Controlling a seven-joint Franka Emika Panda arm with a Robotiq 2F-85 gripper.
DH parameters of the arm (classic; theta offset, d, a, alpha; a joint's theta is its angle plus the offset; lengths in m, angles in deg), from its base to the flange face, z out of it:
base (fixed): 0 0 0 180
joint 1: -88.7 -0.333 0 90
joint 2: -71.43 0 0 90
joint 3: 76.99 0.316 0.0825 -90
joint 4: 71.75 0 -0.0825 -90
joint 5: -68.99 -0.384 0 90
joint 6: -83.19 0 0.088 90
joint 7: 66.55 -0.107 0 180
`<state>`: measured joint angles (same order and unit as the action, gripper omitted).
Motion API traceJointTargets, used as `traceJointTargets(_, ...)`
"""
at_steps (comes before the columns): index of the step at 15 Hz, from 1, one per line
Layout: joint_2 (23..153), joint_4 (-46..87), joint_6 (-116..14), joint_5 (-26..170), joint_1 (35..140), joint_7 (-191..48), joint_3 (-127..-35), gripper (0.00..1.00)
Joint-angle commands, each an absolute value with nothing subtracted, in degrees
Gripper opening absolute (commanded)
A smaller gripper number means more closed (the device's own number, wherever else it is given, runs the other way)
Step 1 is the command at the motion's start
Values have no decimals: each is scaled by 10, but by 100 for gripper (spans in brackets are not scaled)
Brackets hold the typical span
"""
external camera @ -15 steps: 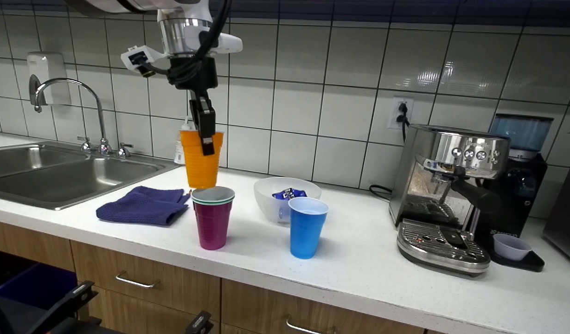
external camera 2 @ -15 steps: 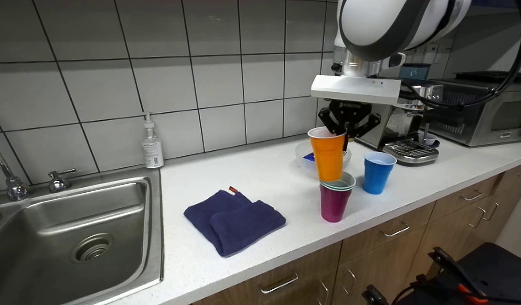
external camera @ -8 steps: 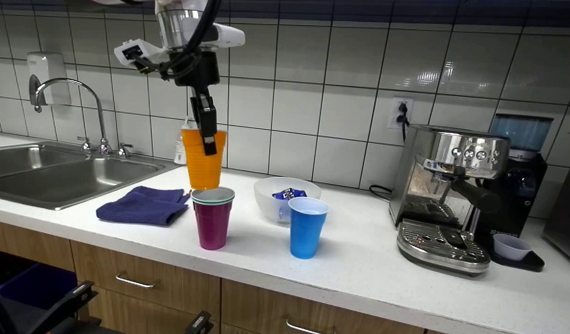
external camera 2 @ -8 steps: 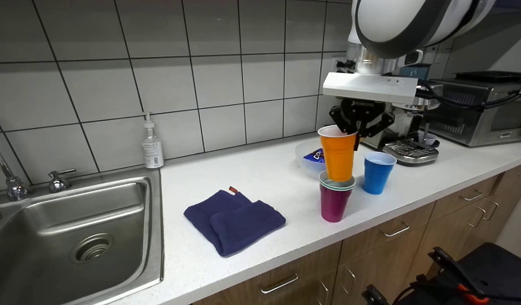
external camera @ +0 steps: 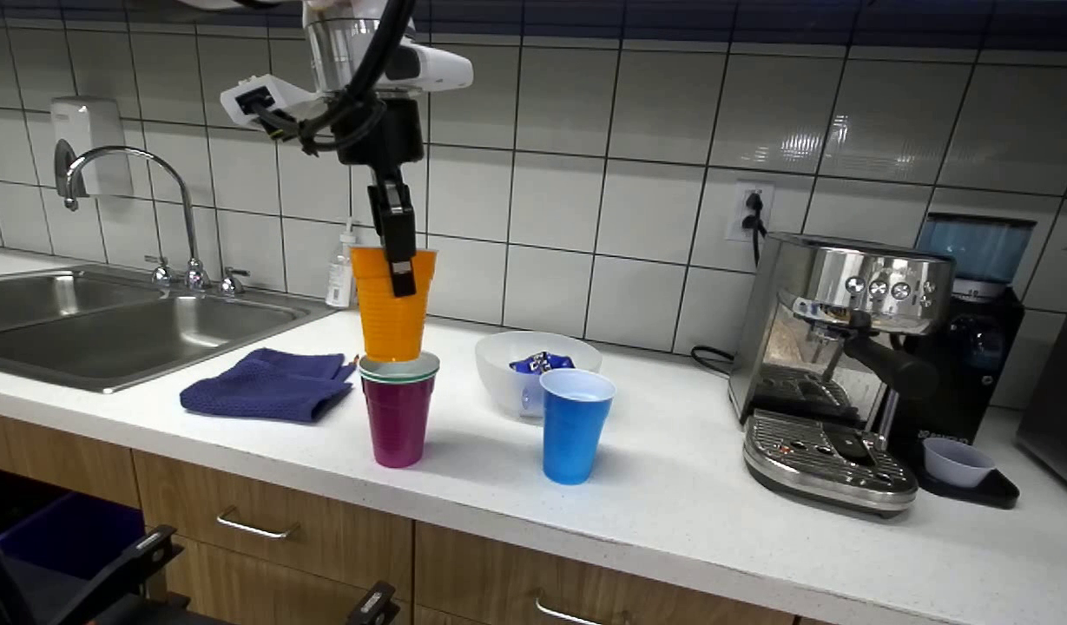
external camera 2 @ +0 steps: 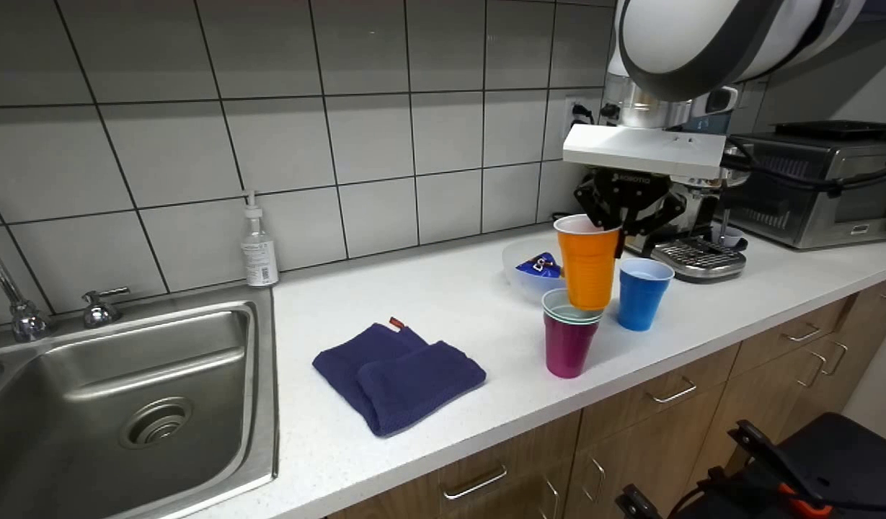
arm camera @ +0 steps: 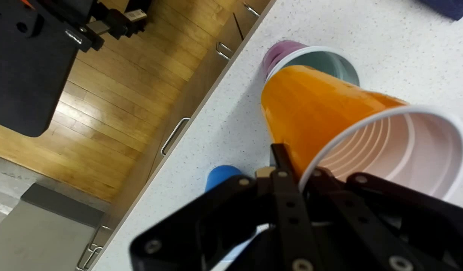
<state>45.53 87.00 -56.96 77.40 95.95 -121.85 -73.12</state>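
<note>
White countertop (external camera: 672,521); tiled wall (external camera: 550,200) behind. In an exterior view, the orange cup (external camera: 392,330) is held up by the gripper (external camera: 402,276), base at the mouth of the purple cup (external camera: 398,430); contact cannot be told. In an exterior view, its base is seen off-centre, toward the blue cup (external camera 2: 640,299). In the wrist view, its side is pinched near the rim by nearly closed fingers (arm camera: 282,162). Step judged: aligning; centring is called for before any lowering.

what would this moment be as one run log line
gripper: shut on orange cup | orange cup: at mouth of purple cup, contact unclear | blue cup: upright on counter
</note>
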Motion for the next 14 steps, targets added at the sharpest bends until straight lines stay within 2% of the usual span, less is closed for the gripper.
traceJointTargets(1, 445, 877, -577, 764, 974, -1212, -728, 0)
traceJointTargets(14, 487, 873, -611, 763, 969, -1206, -727, 0)
